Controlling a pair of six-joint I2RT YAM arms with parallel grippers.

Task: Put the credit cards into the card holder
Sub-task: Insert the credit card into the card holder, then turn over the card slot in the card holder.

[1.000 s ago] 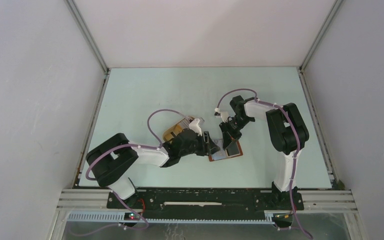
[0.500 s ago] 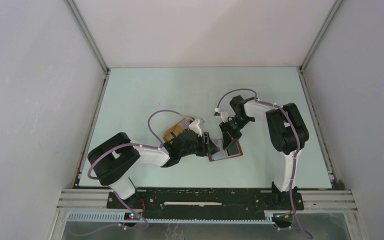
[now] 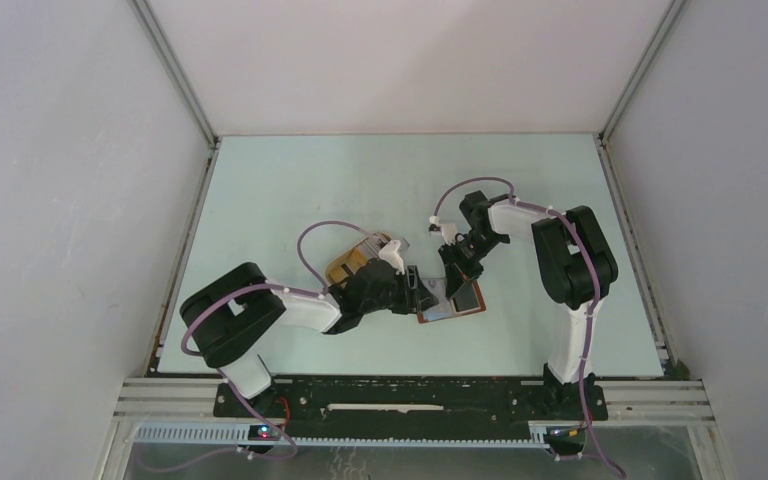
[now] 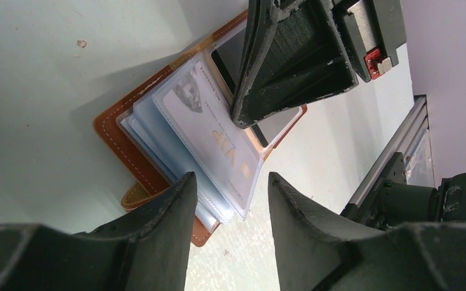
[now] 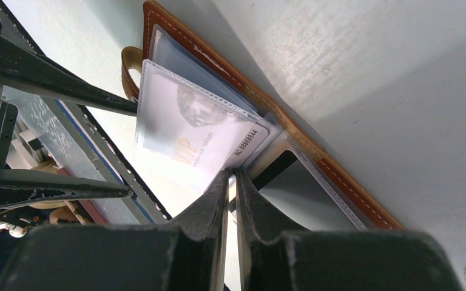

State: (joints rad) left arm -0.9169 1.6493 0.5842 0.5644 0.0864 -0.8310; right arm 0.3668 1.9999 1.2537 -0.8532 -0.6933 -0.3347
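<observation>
Card holder (image 4: 108, 124) lies open on counter (image 3: 290, 190), clear sleeves fanned; a white card (image 5: 188, 130) sits in the top sleeve. Left gripper (image 4: 230, 185) spread, at the sleeves' free edge. Right gripper (image 5: 232, 176) pressed nearly together at the sleeve's corner; whether it pinches anything is hidden. From above, the arms cover part of the holder.

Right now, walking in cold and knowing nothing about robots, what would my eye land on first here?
A small reddish-brown card holder lies open at the centre, both grippers at it. Close up, its clear sleeves fan out, the top one holding a white card marked VIP. The right gripper has its fingers nearly closed at that sleeve's edge; the left gripper stands open at the opposite edge.
</observation>
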